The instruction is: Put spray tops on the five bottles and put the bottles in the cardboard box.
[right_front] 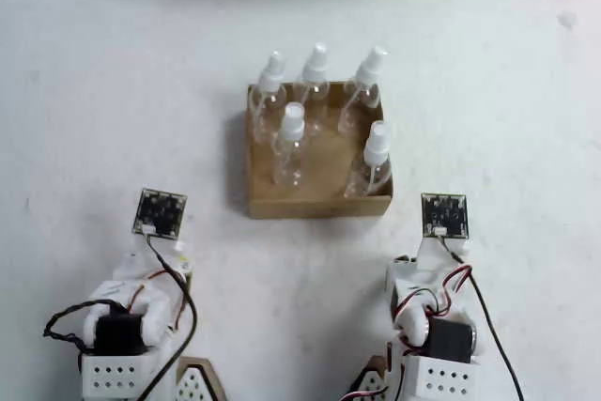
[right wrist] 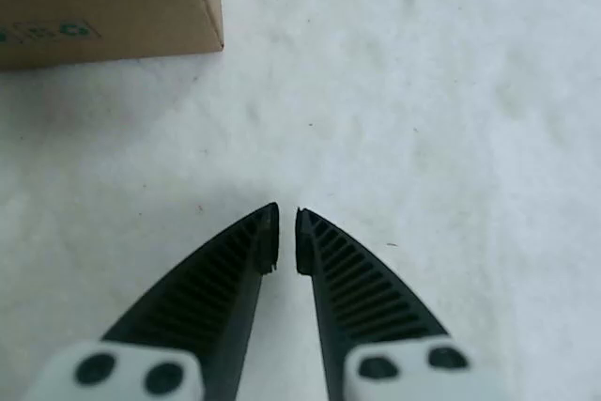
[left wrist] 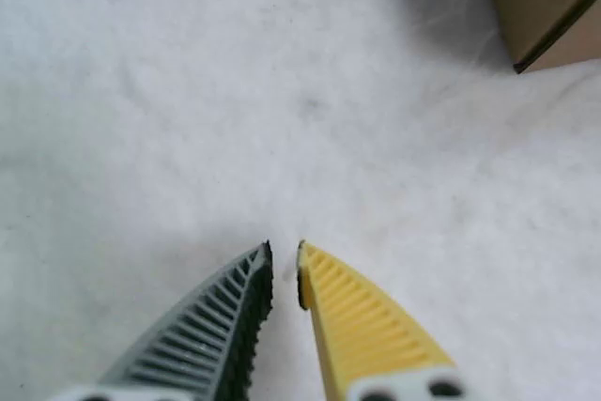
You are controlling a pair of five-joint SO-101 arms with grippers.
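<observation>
1. The cardboard box sits at the centre of the high view on the white table. It lies between the two arms and a little above them in the frame, so by my reading either arm can reach it.
2. All five bottles stand upright inside the box, three along the upper wall and two nearer the lower wall. They are loosely spaced, but I judge that the walls help to hold them upright.
3. Each bottle carries one of the white spray tops, standing straight on the neck. I cannot tell from here whether the tops are fully seated.
4. The left arm is at the lower left of the high view. The left gripper has its grey and yellow fingers drawn almost together, with nothing between them. It hangs over bare table with a corner of the box nearby.
5. The right arm is at the lower right. The right gripper likewise has its two black fingers nearly closed on nothing, over bare table just short of the box's corner.
6. With both grippers empty and apart from the box, and every bottle topped and boxed, the task looks done. The arms seem simply to be at rest.
</observation>
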